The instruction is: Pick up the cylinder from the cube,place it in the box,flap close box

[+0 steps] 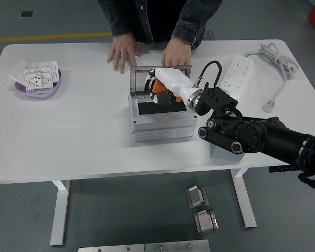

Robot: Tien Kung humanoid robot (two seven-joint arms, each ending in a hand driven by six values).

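Observation:
A grey box [161, 126] stands mid-table, its clear lid [142, 76] raised at the back and a dark cavity inside. My right hand [158, 90], white with black fingertips, reaches over that cavity from the right on a black arm. Its fingers are curled around an orange cylinder [159, 85], held just above the opening. The cube is mostly hidden behind my forearm; only a pale block [220, 151] shows at the table's front right. My left hand is out of view.
A person at the far side rests both hands [177, 52] on the table just behind the box lid. A purple dish [38, 83] with white socket parts sits far left. A white power strip [235, 74] and cable lie at the right.

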